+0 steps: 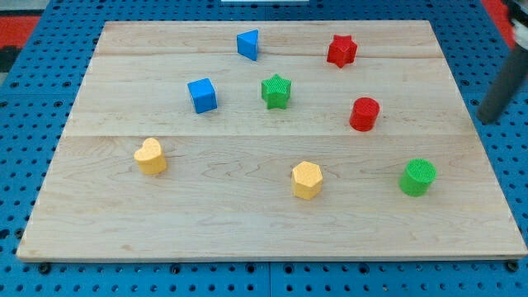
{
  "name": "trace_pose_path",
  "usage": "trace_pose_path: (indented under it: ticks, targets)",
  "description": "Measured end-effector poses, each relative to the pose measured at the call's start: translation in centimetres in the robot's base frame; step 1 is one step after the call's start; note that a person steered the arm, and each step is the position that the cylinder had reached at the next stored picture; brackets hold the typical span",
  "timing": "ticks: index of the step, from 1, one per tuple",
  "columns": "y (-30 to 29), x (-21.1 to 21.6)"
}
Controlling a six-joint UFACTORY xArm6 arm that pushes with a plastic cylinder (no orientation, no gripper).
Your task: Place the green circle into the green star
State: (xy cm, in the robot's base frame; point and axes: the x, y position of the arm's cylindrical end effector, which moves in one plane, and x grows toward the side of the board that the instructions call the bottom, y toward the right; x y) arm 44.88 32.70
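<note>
The green circle [418,176] is a round cylinder block at the view's lower right of the wooden board [247,223]. The green star [276,91] sits near the upper middle, well up and to the left of the circle. My tip [488,120] is the lower end of the dark rod at the view's right edge, just off the board's right side. It stands above and to the right of the green circle and touches no block.
A red cylinder [364,114] lies between the two green blocks. A red star [341,50] is at upper right, a blue triangle [248,44] at top middle, a blue cube [202,95] left of the green star. A yellow heart [150,156] and yellow hexagon [306,180] sit lower down.
</note>
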Motion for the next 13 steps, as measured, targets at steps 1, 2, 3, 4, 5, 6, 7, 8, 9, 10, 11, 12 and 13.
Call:
trace_pose_path:
  ticks: [1, 2, 3, 4, 5, 6, 7, 8, 9, 10, 11, 12, 13]
  targets:
    - [-3.3, 5.2]
    - [-6.2, 7.3]
    - [-11.0, 6.7]
    - [-14.6, 7.0]
    - [-14.6, 6.3]
    - [-17.1, 5.8]
    - [-17.5, 6.0]
    - [-16.1, 9.6]
    - [-21.8, 11.5]
    - [-21.0, 4.7]
    - [-24.6, 0.8]
    - [-24.2, -2.2]
    - [-21.1, -4.7]
